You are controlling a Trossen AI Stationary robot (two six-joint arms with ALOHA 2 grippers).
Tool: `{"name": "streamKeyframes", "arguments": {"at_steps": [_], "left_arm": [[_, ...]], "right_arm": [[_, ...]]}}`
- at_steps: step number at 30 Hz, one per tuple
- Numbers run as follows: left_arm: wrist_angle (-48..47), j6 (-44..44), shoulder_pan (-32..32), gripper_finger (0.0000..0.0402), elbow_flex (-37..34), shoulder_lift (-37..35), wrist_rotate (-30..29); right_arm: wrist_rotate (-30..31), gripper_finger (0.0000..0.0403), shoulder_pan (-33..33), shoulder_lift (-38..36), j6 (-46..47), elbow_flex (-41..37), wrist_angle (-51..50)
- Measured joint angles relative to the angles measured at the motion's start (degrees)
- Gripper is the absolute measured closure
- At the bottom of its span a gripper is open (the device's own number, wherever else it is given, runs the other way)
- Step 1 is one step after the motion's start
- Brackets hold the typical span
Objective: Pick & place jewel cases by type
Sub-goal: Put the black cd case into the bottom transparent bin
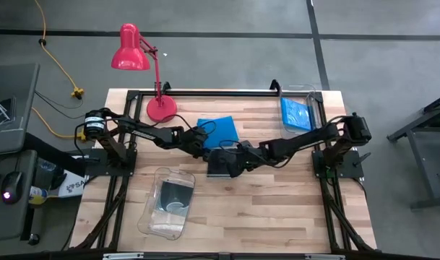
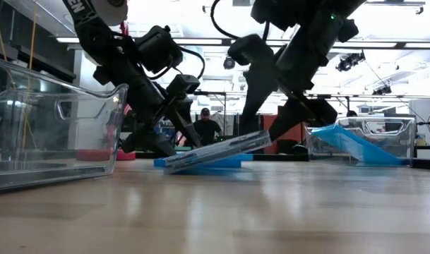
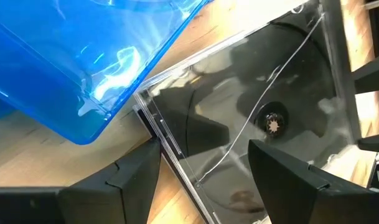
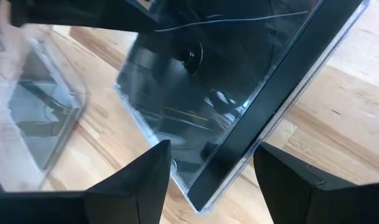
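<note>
We see both grippers, left (image 1: 205,144) and right (image 1: 238,160), jaws spread wide, straddling opposite edges of one tilted dark transparent square jewel case (image 1: 221,162).

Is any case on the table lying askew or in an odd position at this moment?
Yes. The dark case at mid-table is tilted, one edge on the wood and the other raised, between the left hand and right hand. It is right beside a flat blue case.

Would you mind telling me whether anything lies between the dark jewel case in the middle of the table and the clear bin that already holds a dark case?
Nothing visible does: only bare table separates the tilted dark jewel case, with both tools at its edges, from the clear bin nearer the left arm.
</note>
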Motion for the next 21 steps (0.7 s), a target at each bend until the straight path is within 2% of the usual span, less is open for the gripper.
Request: {"name": "streamKeyframes", "arguments": {"at_steps": [9,21], "left_arm": [[0.04,-0.01,-0.06,0.0163,0.0,0.0,0.39],[-0.04,-0.03,-0.07,0.0163,0.02,0.0,0.29]], "right_arm": [[4.23,0.0195,-0.09,-3.0,-0.75,0.13,-0.2],[3.01,0.0195,-0.02,-3.24,-1.27,0.13,2.31]]}}
